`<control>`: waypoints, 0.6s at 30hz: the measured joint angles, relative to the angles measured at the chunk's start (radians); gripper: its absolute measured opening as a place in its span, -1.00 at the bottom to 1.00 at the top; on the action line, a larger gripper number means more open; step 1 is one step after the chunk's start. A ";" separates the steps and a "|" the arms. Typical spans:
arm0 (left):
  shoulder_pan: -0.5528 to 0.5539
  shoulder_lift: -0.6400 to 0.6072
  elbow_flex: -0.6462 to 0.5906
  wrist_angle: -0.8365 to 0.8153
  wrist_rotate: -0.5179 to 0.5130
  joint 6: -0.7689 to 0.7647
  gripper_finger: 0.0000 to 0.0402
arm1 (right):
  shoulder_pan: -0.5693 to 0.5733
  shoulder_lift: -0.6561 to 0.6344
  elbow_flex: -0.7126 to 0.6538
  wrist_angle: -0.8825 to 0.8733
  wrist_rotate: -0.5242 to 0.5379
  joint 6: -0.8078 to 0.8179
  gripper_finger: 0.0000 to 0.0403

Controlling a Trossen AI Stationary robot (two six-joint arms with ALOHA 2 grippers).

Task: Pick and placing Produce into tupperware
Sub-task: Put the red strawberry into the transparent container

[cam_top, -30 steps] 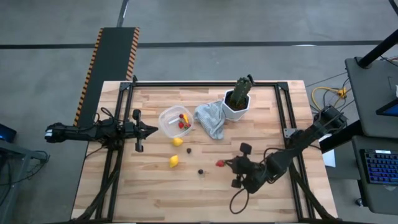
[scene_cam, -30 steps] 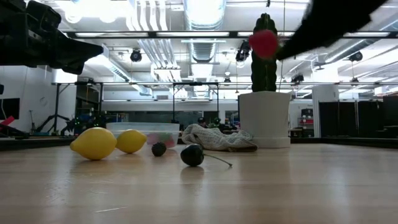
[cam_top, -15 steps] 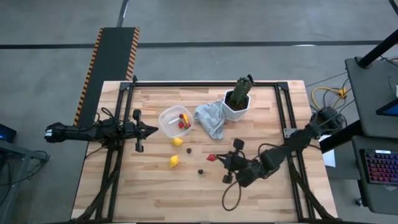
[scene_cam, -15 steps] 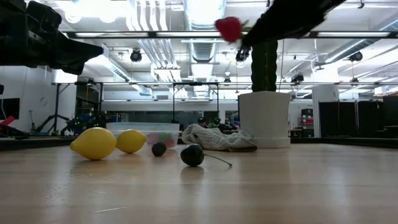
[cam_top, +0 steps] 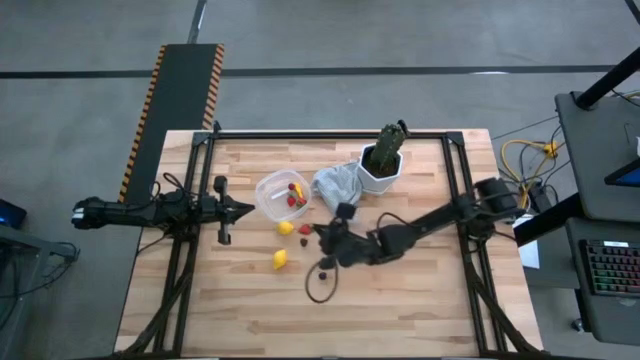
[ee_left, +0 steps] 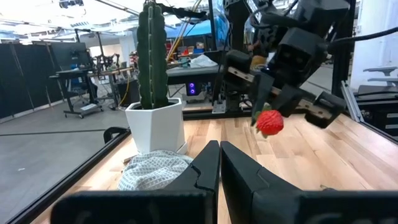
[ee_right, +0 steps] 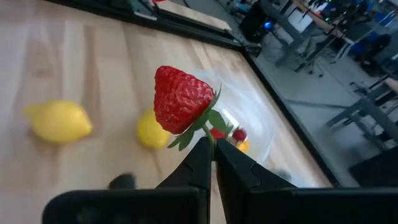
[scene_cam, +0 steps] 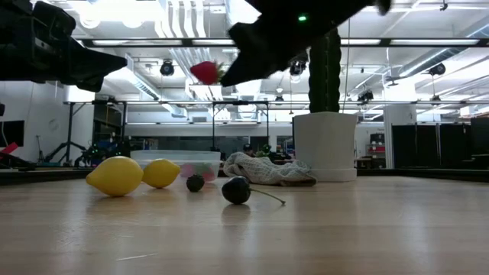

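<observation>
— Any writing or brand to read?
— None legible.
— The arms?
— The left gripper (cam_top: 240,209) waits at the table's left edge, fingers pressed together. The right gripper (cam_top: 318,232) pinches a strawberry (ee_right: 182,99) by its stem, in the air near the tupperware (cam_top: 281,195).
— The rest?
— Two lemons (cam_top: 280,259), dark pieces (scene_cam: 236,189) on the wood.

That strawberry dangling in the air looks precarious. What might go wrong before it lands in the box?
The right gripper pinches the red strawberry only by its thin green stem, so it may slip and fall. It hangs short of the clear plastic container, above the table near a yellow lemon, so a drop would probably land outside.
</observation>
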 joint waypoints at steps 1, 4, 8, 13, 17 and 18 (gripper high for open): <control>0.000 0.000 0.000 0.001 0.000 0.000 -1.00 | -0.011 0.016 0.023 0.000 0.000 -0.020 -0.96; 0.000 0.000 0.000 -0.004 0.000 0.000 -1.00 | -0.045 0.063 0.090 0.001 -0.001 -0.069 -0.96; 0.000 0.001 0.000 -0.005 0.000 0.000 -1.00 | -0.092 0.127 0.174 0.000 -0.001 -0.134 -0.96; 0.000 0.000 0.000 -0.005 0.000 0.000 -1.00 | -0.140 0.211 0.262 -0.017 -0.003 -0.189 -0.96; 0.000 0.002 0.000 -0.006 0.001 -0.001 -1.00 | -0.174 0.263 0.306 -0.048 -0.030 -0.205 -0.96; 0.000 0.002 0.000 -0.006 0.001 -0.001 -1.00 | -0.181 0.274 0.315 -0.053 -0.038 -0.205 -0.96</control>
